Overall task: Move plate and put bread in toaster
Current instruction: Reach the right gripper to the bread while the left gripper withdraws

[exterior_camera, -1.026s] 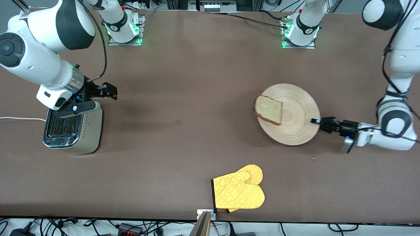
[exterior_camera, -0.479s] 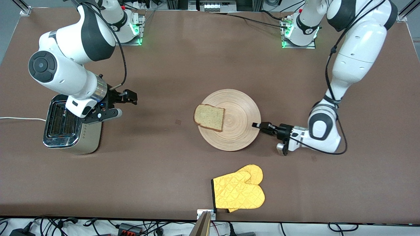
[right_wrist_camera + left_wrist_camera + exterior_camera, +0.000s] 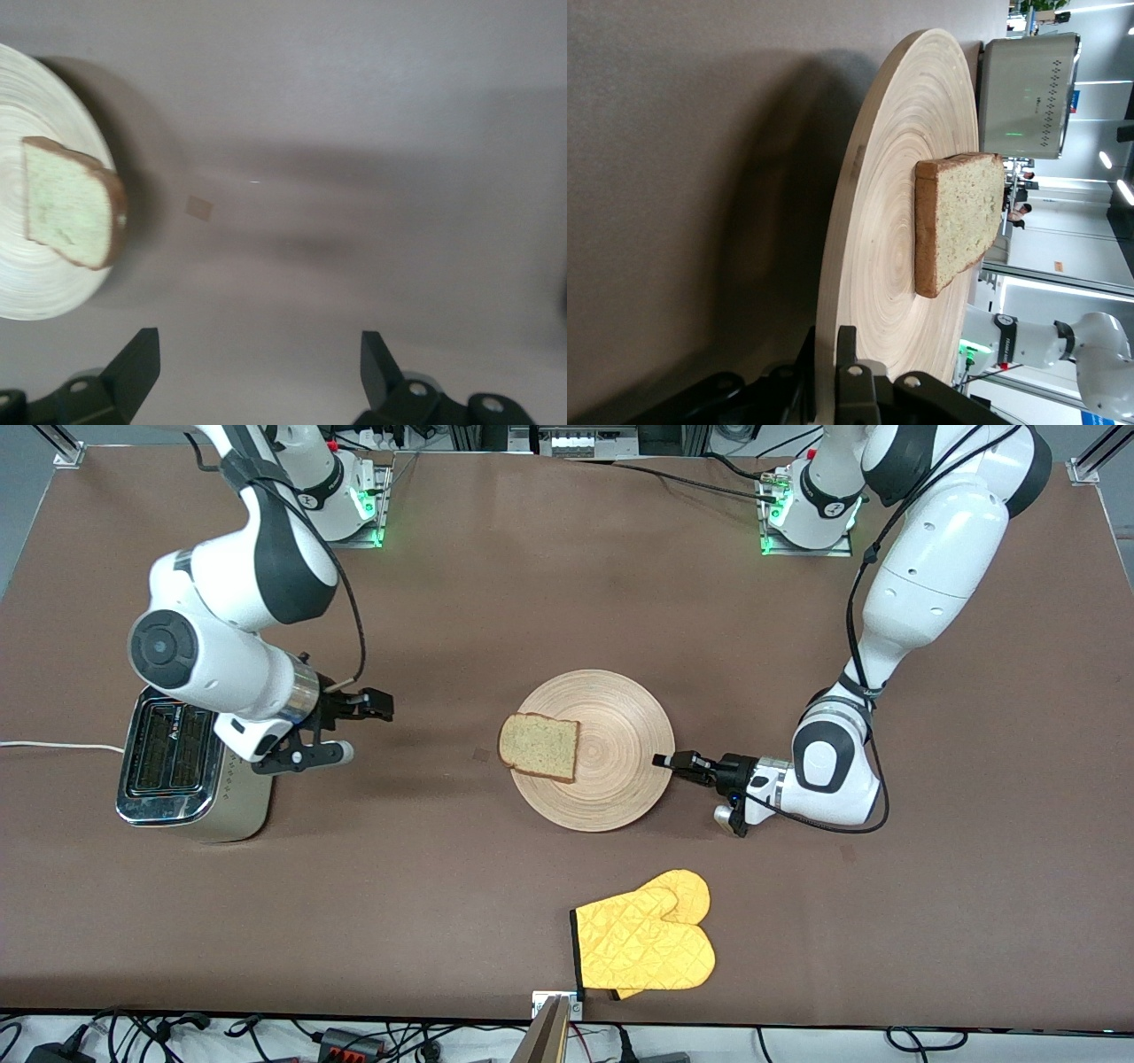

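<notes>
- Brown table (image 3: pixel 532 584) is spread under both arms, with the bases mounted along its edge farthest from the front camera.
- The plate (image 3: pixel 620 726) is lying near the middle of the table, its rim pinched by the left gripper (image 3: pixel 666 761), whose fingers are closed on the edge at the left arm's side.
- The bread (image 3: pixel 539 747) is resting on the plate, overhanging the rim toward the right arm's end.
- The toaster (image 3: pixel 190 775) is standing at the right arm's end, well apart from the plate.
- The right gripper (image 3: pixel 354 728) is held just beside the toaster, above bare table, fingers spread wide and holding nothing.
- A yellow oven mitt (image 3: pixel 645 943) is lying nearer the front camera than the plate.
</notes>
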Controlling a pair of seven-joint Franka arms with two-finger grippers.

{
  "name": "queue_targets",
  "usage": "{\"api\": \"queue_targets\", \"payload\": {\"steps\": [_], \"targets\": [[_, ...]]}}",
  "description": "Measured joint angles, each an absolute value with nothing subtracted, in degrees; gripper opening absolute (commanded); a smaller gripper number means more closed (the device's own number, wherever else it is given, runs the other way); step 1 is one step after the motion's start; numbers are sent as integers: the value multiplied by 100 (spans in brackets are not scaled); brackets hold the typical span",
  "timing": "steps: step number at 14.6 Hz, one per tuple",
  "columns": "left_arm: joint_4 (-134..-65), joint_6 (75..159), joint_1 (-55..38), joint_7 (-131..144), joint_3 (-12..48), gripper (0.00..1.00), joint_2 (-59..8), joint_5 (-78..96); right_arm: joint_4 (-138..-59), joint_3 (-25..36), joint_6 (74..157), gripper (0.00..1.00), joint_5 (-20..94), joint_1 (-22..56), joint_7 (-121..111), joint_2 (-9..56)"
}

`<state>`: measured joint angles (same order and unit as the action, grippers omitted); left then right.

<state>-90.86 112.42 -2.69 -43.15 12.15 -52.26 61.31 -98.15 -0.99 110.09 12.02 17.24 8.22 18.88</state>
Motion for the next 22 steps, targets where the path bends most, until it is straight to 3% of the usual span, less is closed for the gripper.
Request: {"api": "queue_targets", "payload": {"steps": [2,3,4,10,11,14,22], "targets": [[-9168,11398,-370,-4331,1217,18,-5226,6197,-9815,-99,11104,100,1543,1813,949,2035],[-9170,11402,-392,-4330,1217,47,-5226,6208,-9815,-99,11132,100,1662,1826,965,2102],[-9170,11402,-393,-4329,1217,99,-5224,6210,-9815,-97,11151,100,1723,1826,978,2164],[-9142,11230,-329,-4344,1135,100,-4952,6060,-9816,-92,11363,100,2542,1826,998,2536],[-9126,11115,-288,-4342,1080,100,-4816,5766,-9815,-94,11426,90,2599,1831,998,2599],[-9035,10705,52,-4338,1009,100,-4348,4595,-9814,-97,11602,80,2711,1904,1000,2749],[-8721,10216,518,-4333,932,100,-3293,1462,-9814,-102,12232,78,3832,2247,1003,3381]]}}
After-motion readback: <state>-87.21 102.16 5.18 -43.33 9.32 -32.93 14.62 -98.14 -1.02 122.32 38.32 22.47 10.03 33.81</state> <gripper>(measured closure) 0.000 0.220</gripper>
